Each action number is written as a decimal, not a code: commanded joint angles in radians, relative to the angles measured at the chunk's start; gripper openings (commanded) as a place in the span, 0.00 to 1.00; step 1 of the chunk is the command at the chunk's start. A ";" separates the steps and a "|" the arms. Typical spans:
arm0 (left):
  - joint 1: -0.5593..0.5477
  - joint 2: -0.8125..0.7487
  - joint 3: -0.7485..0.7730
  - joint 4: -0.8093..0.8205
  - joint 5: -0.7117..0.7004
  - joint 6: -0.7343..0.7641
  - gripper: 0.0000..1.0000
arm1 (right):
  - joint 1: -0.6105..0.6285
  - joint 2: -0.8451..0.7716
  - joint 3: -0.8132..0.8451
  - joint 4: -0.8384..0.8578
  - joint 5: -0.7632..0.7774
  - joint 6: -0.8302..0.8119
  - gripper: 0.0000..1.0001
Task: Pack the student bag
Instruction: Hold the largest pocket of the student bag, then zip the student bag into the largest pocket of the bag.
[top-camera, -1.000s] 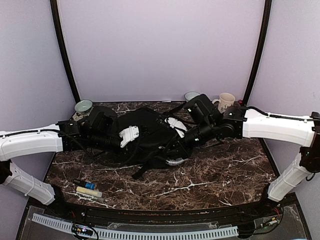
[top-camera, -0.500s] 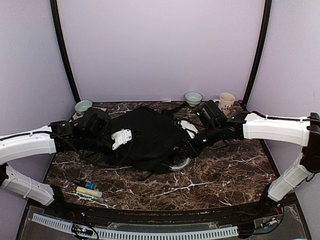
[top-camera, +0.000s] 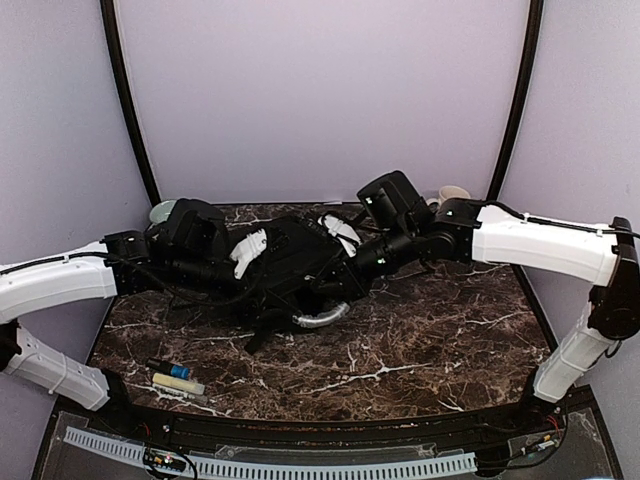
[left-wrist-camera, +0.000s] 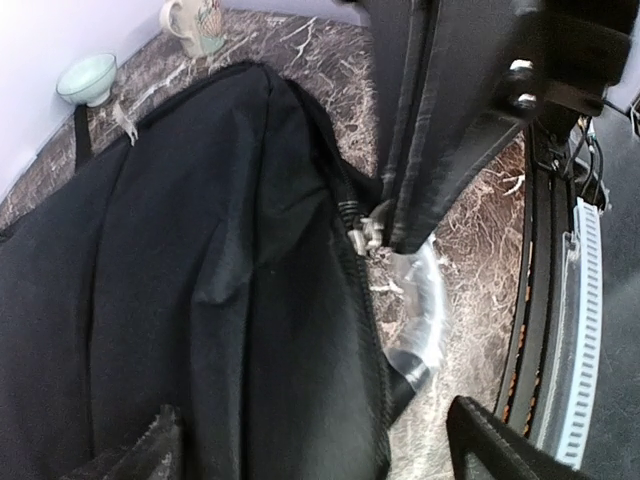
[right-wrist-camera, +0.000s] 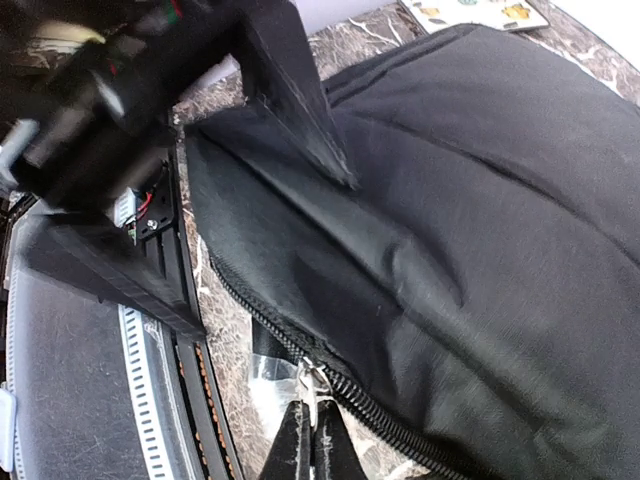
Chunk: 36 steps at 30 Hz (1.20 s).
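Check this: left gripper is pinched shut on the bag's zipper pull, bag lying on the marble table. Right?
Wrong arm. The right gripper is the one pinched shut on the zipper pull, as the right wrist view shows. The left gripper is open over the bag. The rest holds: the bag lies on the marble table.

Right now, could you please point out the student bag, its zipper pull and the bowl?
student bag (left-wrist-camera: 180, 300), left wrist view, front fabric panel.
zipper pull (right-wrist-camera: 312, 385), right wrist view, metal tab.
bowl (left-wrist-camera: 88, 90), left wrist view, side wall.
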 joint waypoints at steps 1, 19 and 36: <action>0.000 0.029 0.031 0.000 -0.037 -0.037 0.68 | 0.019 -0.018 0.037 0.100 -0.061 -0.020 0.00; 0.001 -0.136 0.006 -0.141 -0.191 0.024 0.00 | -0.146 -0.055 -0.211 0.039 -0.037 -0.070 0.00; 0.003 -0.172 -0.078 -0.079 -0.196 0.132 0.00 | -0.019 -0.201 -0.188 -0.060 0.150 -0.050 0.00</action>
